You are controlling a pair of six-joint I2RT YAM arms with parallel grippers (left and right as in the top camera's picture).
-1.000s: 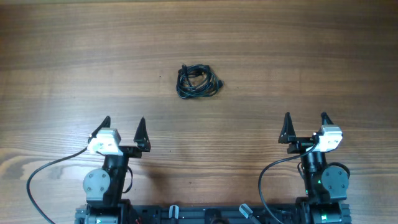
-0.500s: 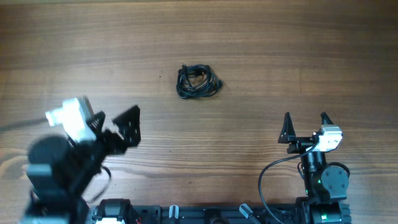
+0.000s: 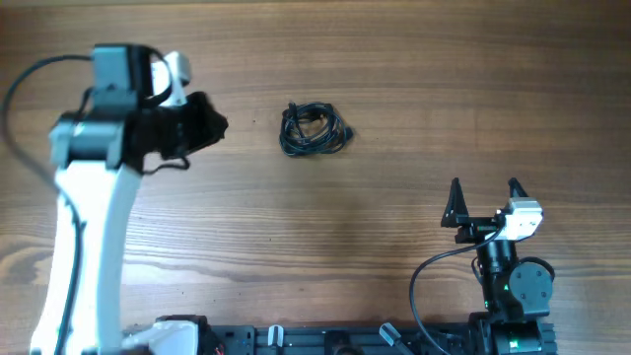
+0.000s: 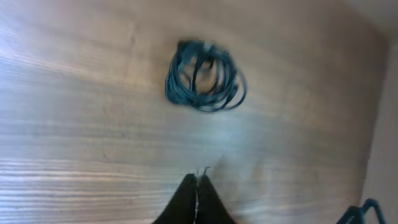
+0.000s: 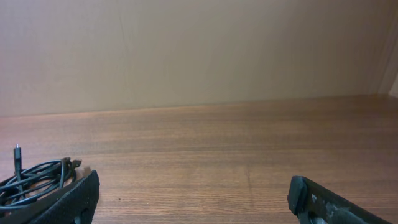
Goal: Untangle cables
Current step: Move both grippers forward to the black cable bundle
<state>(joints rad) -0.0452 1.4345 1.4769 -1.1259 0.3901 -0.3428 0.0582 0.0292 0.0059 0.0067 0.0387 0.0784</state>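
The cables (image 3: 314, 129) lie as one small knotted black bundle on the wooden table, a little above its centre. My left gripper (image 3: 219, 125) is shut with nothing in it, its tip pointing at the bundle from the left, well short of it. In the left wrist view the bundle (image 4: 205, 76) lies ahead of the shut fingertips (image 4: 198, 178), apart from them. My right gripper (image 3: 484, 186) stands open at the lower right, far from the cables. The right wrist view catches the bundle (image 5: 34, 177) at its lower left edge, beside the left finger (image 5: 78, 196).
The left arm (image 3: 84, 227) stretches from the table's front edge up the left side. Thick black wires (image 3: 429, 286) loop near the right arm's base. A plain wall rises behind the table's far edge (image 5: 199, 106) in the right wrist view.
The left arm has swung up from its rest near the front edge toward the bundle, and its gripper has gone from open to shut. The right arm and the cables have not moved.
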